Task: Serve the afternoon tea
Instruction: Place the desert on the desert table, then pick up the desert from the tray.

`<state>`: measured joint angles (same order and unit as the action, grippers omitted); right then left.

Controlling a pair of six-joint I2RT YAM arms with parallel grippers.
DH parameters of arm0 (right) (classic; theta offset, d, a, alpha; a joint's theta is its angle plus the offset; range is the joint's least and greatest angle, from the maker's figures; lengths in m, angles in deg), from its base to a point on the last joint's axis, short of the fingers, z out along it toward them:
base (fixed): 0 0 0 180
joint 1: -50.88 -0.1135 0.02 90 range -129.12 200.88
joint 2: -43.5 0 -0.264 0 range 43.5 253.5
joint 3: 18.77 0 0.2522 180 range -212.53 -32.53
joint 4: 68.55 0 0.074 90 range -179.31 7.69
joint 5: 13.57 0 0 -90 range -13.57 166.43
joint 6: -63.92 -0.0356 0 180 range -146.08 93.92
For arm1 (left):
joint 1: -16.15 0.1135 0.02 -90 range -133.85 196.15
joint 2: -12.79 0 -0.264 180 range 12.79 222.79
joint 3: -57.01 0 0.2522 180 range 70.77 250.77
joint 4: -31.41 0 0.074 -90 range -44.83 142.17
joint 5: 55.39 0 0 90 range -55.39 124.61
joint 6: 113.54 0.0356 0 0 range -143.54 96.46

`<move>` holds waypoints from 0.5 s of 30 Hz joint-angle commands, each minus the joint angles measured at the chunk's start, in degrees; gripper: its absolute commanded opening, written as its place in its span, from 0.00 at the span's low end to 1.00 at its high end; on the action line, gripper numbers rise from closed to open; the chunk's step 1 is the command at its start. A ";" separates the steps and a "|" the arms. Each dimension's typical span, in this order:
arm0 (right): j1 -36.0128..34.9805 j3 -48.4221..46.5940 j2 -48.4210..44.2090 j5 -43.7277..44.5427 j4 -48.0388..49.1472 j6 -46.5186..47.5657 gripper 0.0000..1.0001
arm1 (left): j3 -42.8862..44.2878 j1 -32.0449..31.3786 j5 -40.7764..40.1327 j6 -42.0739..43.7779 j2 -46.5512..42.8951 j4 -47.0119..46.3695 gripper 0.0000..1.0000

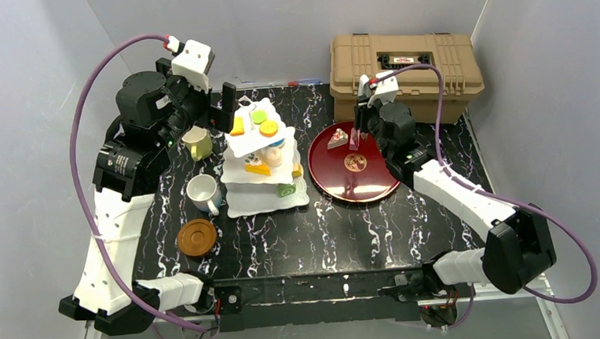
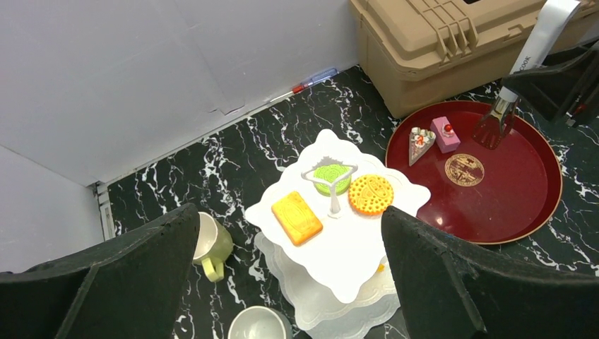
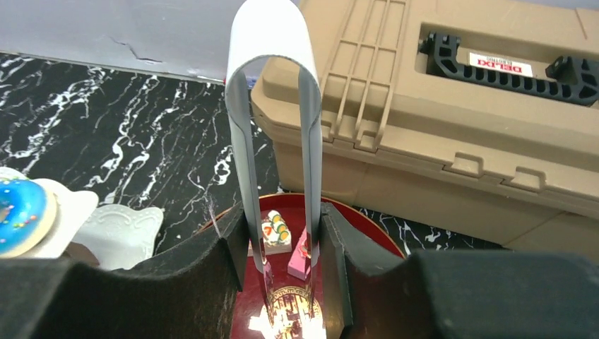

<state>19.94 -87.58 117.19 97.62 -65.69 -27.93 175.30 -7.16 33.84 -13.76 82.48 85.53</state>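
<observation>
The near strip of the table (image 1: pixel 340 238) is open. The stand (image 1: pixel 263 152) and the tray (image 1: pixel 361 185) almost touch, so there is no passage between them. The case (image 1: pixel 405 73) closes the tray's far side, and tongs (image 3: pixel 272 28) hang above it. The green mug (image 1: pixel 197 142) and the white mug (image 1: pixel 203 193) crowd the stand's left.

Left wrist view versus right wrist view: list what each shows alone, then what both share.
Left wrist only: yellow-green mug, white mug, and the top tier's three pastries. Right wrist only: a blue-iced doughnut and the case's handle label. Both: cake stand, red tray, tan case, tongs, pink slice and wedge cake.
</observation>
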 commanded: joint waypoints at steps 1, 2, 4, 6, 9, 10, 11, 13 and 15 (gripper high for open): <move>0.46 1.01 0.89 2.59 10.33 -0.53 0.43 | 0.82 0.34 0.78 -0.46 -0.17 -0.25 0.99; 0.56 1.37 1.34 2.90 11.21 -0.38 0.43 | 0.74 0.35 0.78 -0.53 -0.09 -0.28 0.99; 0.62 2.12 2.32 4.05 13.08 0.01 0.43 | 0.67 0.37 0.78 -0.77 -0.08 -0.20 0.99; 0.70 2.77 3.65 5.44 15.18 0.13 0.43 | 0.49 0.36 2.25 -0.82 -0.04 -0.03 0.99; 0.70 3.31 6.18 7.25 17.85 -0.20 0.44 | 0.25 0.36 2.25 -0.80 -0.25 -0.10 0.99; 0.70 3.55 6.95 8.06 18.89 -0.49 0.44 | 0.14 0.33 2.19 -0.72 -0.31 -0.10 1.00; 0.70 3.97 7.75 8.66 19.92 -0.83 0.44 | 0.01 0.34 2.15 -0.73 -0.41 -0.10 0.99; 0.70 4.39 9.36 9.55 21.87 -1.38 0.45 | -0.16 0.35 2.02 -0.61 -0.51 -0.10 0.99; 0.70 4.42 10.83 9.99 23.22 -1.86 0.45 | -0.25 0.32 2.07 -0.55 -0.69 -0.10 1.00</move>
<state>20.44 -83.21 125.91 104.13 -51.63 -28.45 175.28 -7.16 35.13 -14.18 82.50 85.55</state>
